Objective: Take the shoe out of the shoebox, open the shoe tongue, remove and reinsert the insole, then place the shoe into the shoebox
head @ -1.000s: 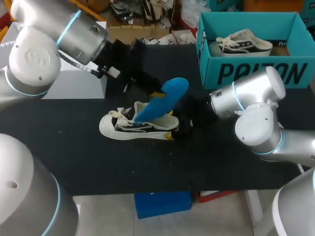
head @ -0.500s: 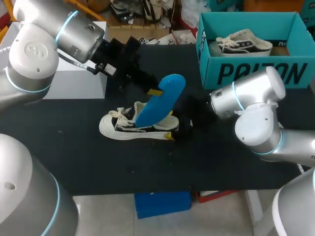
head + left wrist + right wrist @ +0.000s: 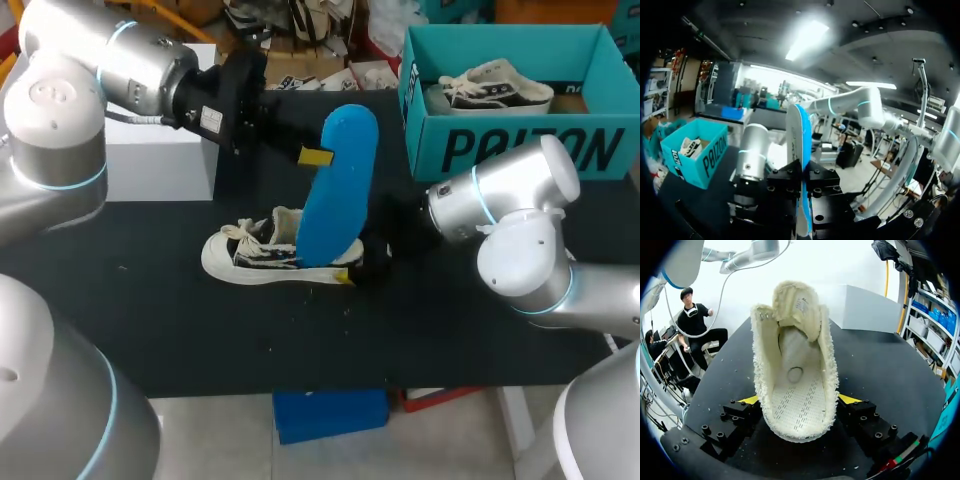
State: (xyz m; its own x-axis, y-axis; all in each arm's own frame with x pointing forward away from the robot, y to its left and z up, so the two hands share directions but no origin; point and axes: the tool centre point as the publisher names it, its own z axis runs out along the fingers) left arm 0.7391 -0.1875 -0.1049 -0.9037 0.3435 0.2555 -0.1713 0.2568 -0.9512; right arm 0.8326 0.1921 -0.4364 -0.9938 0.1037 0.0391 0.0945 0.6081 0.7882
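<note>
Swung up from a slant to nearly upright, the insole [image 3: 335, 190] stood taller over the shoe [image 3: 270, 258] than half a second before. The left arm had lifted. The shoe and the right arm had not shifted.

Nearest on the bench [image 3: 200, 330], the shoe lay on its sole, toe toward the left arm. The right tool [image 3: 362, 262] was clamped on its heel. From the right wrist, a yellow-tipped finger pressed each side of the heel and the shoe [image 3: 795, 365] sat in the right tool [image 3: 799, 405]. Its tongue was thrown forward and the footbed lay bare, with no blue in it.

Above it, the left tool [image 3: 312, 157] pinched the insole near its upper end. From the left wrist, the insole [image 3: 801, 165] ran edge-on between the closed fingers of the left tool [image 3: 803, 182]. From overhead, the insole's lower end overlapped the shoe's opening, and whether it had fully cleared the collar could not be told.

Farthest, the box [image 3: 510, 120] stood open at the bench's far right with a second shoe [image 3: 495, 88] inside.

By my reading, removal was all but finished. Reinserting the insole and boxing the shoe remained.
</note>
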